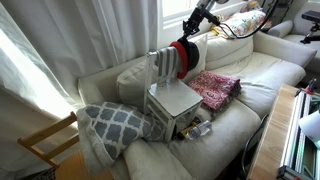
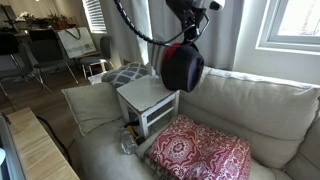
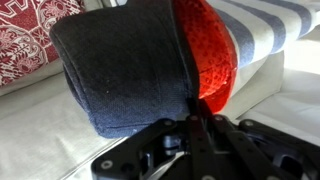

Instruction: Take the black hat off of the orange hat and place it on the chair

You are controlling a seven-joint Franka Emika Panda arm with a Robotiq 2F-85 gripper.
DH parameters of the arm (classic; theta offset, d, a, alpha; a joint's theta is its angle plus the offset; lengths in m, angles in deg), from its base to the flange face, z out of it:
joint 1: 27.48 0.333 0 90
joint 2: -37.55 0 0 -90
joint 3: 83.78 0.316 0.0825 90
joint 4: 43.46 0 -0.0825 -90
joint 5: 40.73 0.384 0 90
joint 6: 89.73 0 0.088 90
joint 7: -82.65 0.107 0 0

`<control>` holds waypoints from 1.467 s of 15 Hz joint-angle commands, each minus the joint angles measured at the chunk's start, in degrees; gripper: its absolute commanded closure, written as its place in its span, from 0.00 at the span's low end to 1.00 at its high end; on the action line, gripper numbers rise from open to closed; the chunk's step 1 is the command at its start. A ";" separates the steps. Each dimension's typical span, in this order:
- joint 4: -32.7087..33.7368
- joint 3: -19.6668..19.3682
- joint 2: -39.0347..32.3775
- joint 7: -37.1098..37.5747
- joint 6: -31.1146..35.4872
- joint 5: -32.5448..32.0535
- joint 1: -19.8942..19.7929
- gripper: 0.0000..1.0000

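My gripper (image 3: 193,118) is shut on the edge of the black hat (image 3: 120,70). The orange hat (image 3: 207,55) is still pressed against it, and whether its rim is also pinched I cannot tell. The orange hat hangs on the chair's back: the black hat (image 2: 180,68) shows with an orange rim (image 2: 166,52). In an exterior view the hats (image 1: 183,57) hang just behind the back of the pale grey-white chair (image 1: 172,98). The chair stands on the sofa, and its seat (image 2: 148,95) is bare.
A pink-red patterned cloth (image 1: 212,88) (image 2: 200,150) lies on the sofa next to the chair. A grey patterned cushion (image 1: 112,122) lies on the chair's other side. A bare-wood chair (image 1: 45,140) stands on the floor. A wooden table edge (image 2: 40,150) is near.
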 commanded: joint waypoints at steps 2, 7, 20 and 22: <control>-0.68 -2.87 1.40 1.27 -0.62 -3.49 0.19 0.99; -2.37 -5.15 3.62 2.20 0.48 -7.96 0.08 0.99; -22.34 -10.35 20.09 20.67 -2.23 -28.81 6.15 0.99; -27.84 -9.58 23.74 24.05 -1.49 -30.13 8.36 0.99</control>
